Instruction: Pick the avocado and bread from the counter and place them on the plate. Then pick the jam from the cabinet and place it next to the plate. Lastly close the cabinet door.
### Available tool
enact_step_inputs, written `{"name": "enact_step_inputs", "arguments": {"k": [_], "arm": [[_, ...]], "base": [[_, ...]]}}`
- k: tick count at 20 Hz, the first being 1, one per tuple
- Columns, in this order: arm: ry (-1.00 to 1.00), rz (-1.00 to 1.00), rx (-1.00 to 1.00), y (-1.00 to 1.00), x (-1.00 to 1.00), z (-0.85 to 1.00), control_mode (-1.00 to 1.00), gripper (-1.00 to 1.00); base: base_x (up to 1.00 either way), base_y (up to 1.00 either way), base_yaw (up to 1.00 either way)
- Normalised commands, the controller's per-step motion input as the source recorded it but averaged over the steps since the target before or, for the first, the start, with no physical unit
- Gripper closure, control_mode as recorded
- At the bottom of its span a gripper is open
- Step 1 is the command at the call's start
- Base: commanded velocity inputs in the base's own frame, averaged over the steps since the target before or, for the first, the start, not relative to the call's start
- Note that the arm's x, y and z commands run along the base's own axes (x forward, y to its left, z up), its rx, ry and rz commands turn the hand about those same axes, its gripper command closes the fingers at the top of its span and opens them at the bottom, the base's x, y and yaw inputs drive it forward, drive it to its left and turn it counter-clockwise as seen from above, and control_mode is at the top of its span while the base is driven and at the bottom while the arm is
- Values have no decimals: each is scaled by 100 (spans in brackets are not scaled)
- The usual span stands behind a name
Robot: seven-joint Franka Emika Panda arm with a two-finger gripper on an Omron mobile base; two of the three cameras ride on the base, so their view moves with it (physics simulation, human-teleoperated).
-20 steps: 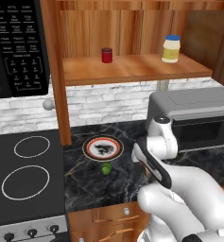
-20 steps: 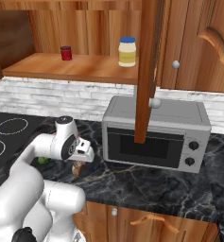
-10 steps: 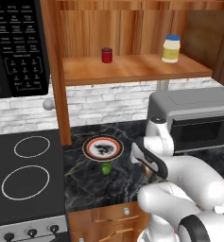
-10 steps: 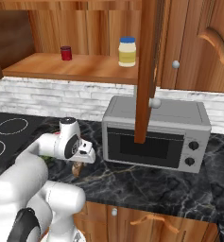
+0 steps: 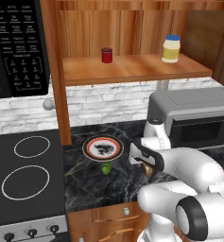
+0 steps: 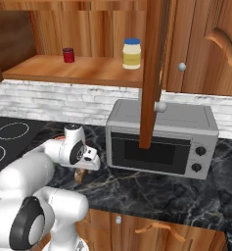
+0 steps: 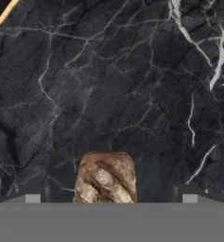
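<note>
Black marble counter (image 7: 132, 85), jaws wide (empty) straddling bread (image 7: 105, 177)

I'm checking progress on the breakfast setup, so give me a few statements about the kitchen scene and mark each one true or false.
1. The avocado lies on the counter, just in front of the plate. True.
2. The bread is already on the plate. False: it sits on the counter, between the open pincer's tips.
3. The jam stands on the cabinet shelf. True.
4. The cabinet door is shut. False: it stands open.
5. The plate carries food. False: nothing lies on it.
</note>
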Motion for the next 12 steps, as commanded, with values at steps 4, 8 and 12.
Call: {"name": "enact_step_inputs", "arguments": {"k": [4, 8, 12], "arm": [[-3, 0, -2, 0, -9, -45, -100, -100], [-3, 0, -1, 0, -22, -47, -100, -100], [-1, 0, 0, 0, -24, -55, -100, 100]], "base": [[0, 0, 0], [0, 0, 0], [0, 0, 0]]}}
